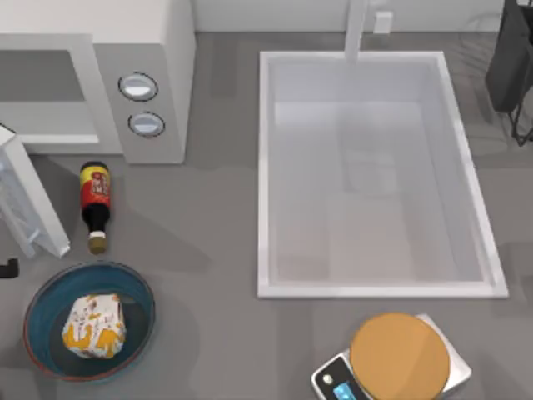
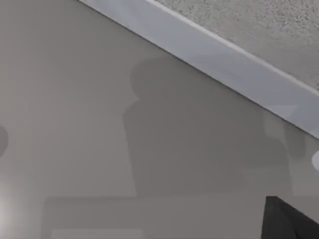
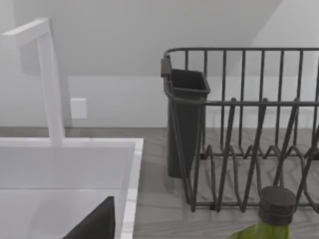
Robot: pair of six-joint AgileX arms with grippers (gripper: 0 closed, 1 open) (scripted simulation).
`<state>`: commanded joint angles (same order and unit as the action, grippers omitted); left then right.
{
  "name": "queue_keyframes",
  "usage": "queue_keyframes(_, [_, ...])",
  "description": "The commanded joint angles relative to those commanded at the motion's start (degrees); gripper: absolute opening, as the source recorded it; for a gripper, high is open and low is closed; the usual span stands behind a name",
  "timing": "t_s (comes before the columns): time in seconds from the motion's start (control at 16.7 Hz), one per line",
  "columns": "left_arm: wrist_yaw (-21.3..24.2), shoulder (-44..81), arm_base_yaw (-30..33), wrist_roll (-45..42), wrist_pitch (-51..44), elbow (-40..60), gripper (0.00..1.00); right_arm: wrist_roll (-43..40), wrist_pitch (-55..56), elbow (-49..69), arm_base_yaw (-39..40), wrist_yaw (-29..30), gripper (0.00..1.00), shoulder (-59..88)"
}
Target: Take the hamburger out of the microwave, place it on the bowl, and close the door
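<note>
At the far left edge of the top view, a small black piece [image 1: 8,268] pokes in beside the near end of the door; it may belong to the left arm, and I cannot tell how the left jaws stand. The left wrist view gives a plain pale grey panel with a white strip [image 2: 209,55] across it and a dark corner [image 2: 291,221] cut off at the edge.

The large white boxy microwave [image 1: 154,50] sits at the far left, its grey cavity open and partly cut off. Its flat white door [image 1: 29,196] swings out toward the near side, seen almost edge-on. Just right of the door lies a dark sauce bottle with a red label [image 1: 97,204]. Near it, the wide round blue bowl [image 1: 37,304] holds the small paper-wrapped hamburger [image 1: 94,326].

The big white rectangular basin [image 1: 265,167] fills the middle of the surface. A flat tan disc on a silver scale [image 1: 398,357] is cut off at the near edge. At the far right, a black wire rack [image 3: 239,129] holds a dark cup [image 3: 187,124]; a green bottle with a dark cap [image 3: 275,204] stands nearer. The right jaws cannot be made out.
</note>
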<state>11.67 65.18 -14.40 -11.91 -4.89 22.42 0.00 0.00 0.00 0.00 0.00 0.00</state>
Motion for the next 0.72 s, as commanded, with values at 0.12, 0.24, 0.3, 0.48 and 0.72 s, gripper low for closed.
queue_keyframes(0.12, [-3.8, -2.4, 5.7, 4.3, 0.2, -1.4, 0.00, 0.0, 0.0, 0.0, 0.0, 0.0, 1.00, 0.0])
queue_keyframes(0.24, [-6.5, -4.1, 9.2, 7.4, 0.4, -2.5, 0.00, 0.0, 0.0, 0.0, 0.0, 0.0, 1.00, 0.0])
queue_keyframes(0.3, [-7.2, -4.5, 10.0, 8.2, 0.5, -2.8, 0.00, 0.0, 0.0, 0.0, 0.0, 0.0, 1.00, 0.0])
queue_keyframes(0.48, [-7.4, -4.7, 10.2, 8.4, 0.5, -2.8, 0.00, 0.0, 0.0, 0.0, 0.0, 0.0, 1.00, 0.0])
queue_keyframes(0.72, [-7.3, -2.2, 10.2, 8.4, 1.5, -1.0, 0.00, 0.0, 0.0, 0.0, 0.0, 0.0, 1.00, 0.0])
